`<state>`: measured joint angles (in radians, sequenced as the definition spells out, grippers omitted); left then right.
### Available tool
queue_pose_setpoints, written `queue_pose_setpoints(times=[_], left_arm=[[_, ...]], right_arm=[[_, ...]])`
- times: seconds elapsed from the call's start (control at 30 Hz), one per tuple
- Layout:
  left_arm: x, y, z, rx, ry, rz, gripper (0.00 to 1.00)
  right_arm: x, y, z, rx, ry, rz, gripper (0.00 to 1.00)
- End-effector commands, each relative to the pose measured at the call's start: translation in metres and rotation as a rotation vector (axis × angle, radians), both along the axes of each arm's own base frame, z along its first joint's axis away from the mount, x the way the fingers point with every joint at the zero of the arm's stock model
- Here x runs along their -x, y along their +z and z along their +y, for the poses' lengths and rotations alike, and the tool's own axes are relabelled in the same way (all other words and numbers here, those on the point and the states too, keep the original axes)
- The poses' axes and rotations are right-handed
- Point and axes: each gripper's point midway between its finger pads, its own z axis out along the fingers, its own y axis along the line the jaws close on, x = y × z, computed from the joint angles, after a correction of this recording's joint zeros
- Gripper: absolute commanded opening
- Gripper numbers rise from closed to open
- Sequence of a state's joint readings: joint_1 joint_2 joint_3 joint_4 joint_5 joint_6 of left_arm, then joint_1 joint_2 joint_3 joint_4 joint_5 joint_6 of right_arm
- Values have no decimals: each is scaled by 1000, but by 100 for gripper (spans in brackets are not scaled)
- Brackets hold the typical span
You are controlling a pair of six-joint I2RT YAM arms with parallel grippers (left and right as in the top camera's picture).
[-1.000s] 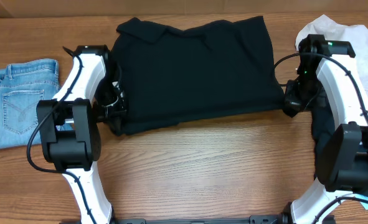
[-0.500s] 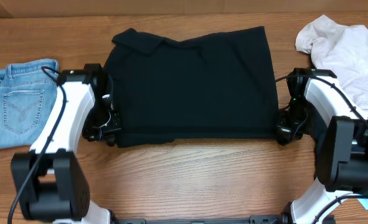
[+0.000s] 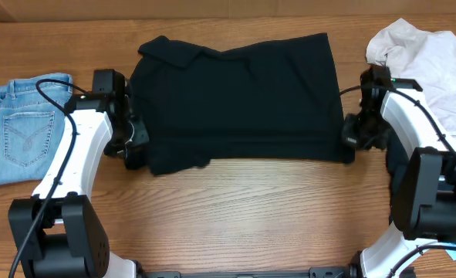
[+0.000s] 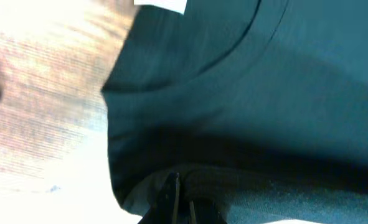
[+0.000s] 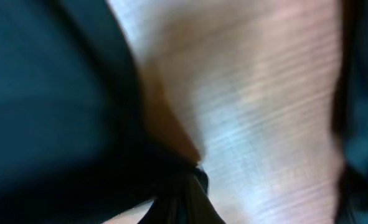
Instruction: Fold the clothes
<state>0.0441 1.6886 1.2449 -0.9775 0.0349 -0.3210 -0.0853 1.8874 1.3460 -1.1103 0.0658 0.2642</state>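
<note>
Overhead: black top (image 3: 239,100) lies spread across the middle of the wooden table (image 3: 251,216), collar end toward the upper left, near edge folded into a straight line. Left gripper (image 3: 135,150) sits at the top's lower left corner and right gripper (image 3: 351,143) at its lower right corner, each touching the fabric edge; from up here the jaws are too dark to read. Light-blue jeans (image 3: 27,123) lie folded at the far left, apart from the top. Off-white shirt (image 3: 428,62) is crumpled at the upper right, beside the right arm, with a dark patch of cloth under that arm that I cannot identify. Left wrist: black top (image 4: 264,106) fills most of the frame, neckline curve and a white label (image 4: 162,5) at the upper edge, and blurred table (image 4: 40,124) on the left. Left gripper (image 4: 180,202) at the bottom centre has its jaws together, pinched on a raised fold of the black fabric. Right wrist: blurry, black top (image 5: 53,93) covers the left half and table (image 5: 252,93) the middle. Right gripper (image 5: 193,193) at the bottom has its jaws closed on the edge of the top where the fabric runs down into the tips. Dark strip at the far right edge, cannot tell what it is.
</note>
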Motion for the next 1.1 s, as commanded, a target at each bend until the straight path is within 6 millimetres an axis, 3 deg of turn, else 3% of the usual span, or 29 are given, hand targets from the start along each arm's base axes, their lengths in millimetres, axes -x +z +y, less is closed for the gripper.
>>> queue_pose_setpoints(times=[0.0,0.4,0.67,0.83,0.97,1.07], left_arm=[[-6,7,19,-51,78,-47,4],[-28,8,21,-57,84,-125,4],[-31,-12,25,-75,88,-90,4],[-29,-13,35,-129,101,-76,4],[-38,7,32,-112,64,-130,4],[-55,47,28,-92,41,-237,4]], right_arm=[[-26,23,-9,19,15,-130,4],[-74,32,4,-43,171,-328,4],[-75,33,-3,-1,210,-329,9],[-68,31,-14,64,192,-292,4],[-76,50,-11,49,188,-339,4],[-88,96,-10,54,190,-430,4]])
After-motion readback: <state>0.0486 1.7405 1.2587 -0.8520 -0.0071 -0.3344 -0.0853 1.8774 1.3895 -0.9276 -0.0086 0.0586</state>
